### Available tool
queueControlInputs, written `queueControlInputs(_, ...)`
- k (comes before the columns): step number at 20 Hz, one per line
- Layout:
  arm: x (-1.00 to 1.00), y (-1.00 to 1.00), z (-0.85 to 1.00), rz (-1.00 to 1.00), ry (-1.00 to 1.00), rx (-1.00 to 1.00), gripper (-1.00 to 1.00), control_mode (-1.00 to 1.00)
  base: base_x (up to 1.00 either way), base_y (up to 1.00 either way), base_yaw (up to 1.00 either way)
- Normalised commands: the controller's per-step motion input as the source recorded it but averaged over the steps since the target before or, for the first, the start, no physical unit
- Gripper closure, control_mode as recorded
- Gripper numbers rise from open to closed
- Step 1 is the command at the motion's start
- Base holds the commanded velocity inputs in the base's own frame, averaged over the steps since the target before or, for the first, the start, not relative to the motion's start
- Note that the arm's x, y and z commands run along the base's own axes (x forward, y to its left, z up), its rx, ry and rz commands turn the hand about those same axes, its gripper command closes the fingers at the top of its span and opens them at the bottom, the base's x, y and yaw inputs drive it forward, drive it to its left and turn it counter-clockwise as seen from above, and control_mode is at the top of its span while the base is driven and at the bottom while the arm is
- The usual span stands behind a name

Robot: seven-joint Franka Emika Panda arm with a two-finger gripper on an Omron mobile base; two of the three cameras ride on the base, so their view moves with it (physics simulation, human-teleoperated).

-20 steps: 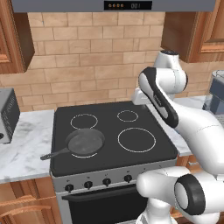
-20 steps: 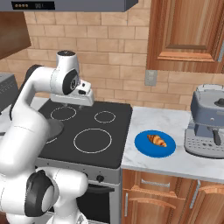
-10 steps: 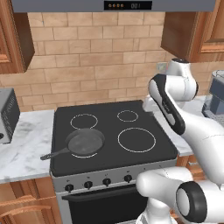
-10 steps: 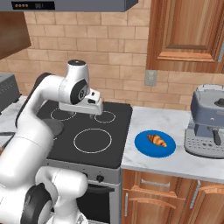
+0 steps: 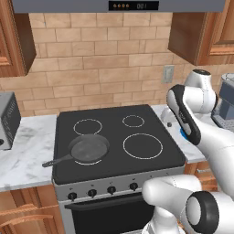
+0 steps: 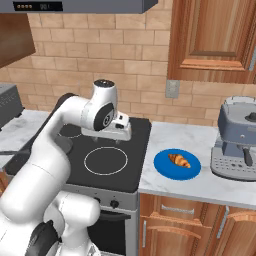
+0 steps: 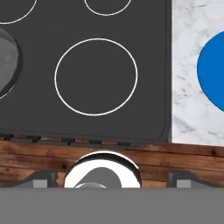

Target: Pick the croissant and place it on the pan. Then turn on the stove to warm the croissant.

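The croissant [image 6: 179, 160] lies on a flat blue plate [image 6: 165, 167] on the counter right of the stove [image 6: 107, 175]. The dark pan [image 5: 89, 148] rests empty on the stove's [image 5: 119, 137] front left burner, handle pointing front-left. My gripper [image 6: 120, 137] hovers over the cooktop's right side, left of the plate and clear of the croissant. In the hand view its fingertips [image 7: 41, 178] stand wide apart, open and empty, above the front right burner ring; the plate's edge [image 7: 214, 72] is at the right, the pan's rim [image 7: 6, 65] at the left.
Black knobs [image 5: 111, 189] line the stove's steel front panel. A grey toaster oven [image 5: 9, 119] stands on the left counter. A coffee machine [image 6: 240, 137] sits right of the plate. Cabinets and a hood hang overhead.
The arm has swung right across the cooktop, from over the back burners to its right side nearer the plate. Pan, plate and croissant have not moved.
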Motion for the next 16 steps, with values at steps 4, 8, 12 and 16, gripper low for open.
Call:
queueControlInputs(4,0.0,-0.54,-0.19,0.0,0.04,0.0,-1.0,-1.0,0.0,0.0,0.0)
queueControlInputs(8,0.0,-0.58,-0.2,0.0,0.06,0.0,-1.0,-1.0,0.0,0.0,0.0)
queueControlInputs(12,0.0,-0.55,-0.19,0.01,0.07,0.0,-1.0,-1.0,0.0,0.0,0.0)
queueControlInputs(16,0.0,-0.54,-0.2,0.03,0.08,0.0,-1.0,-1.0,0.0,0.0,0.0)
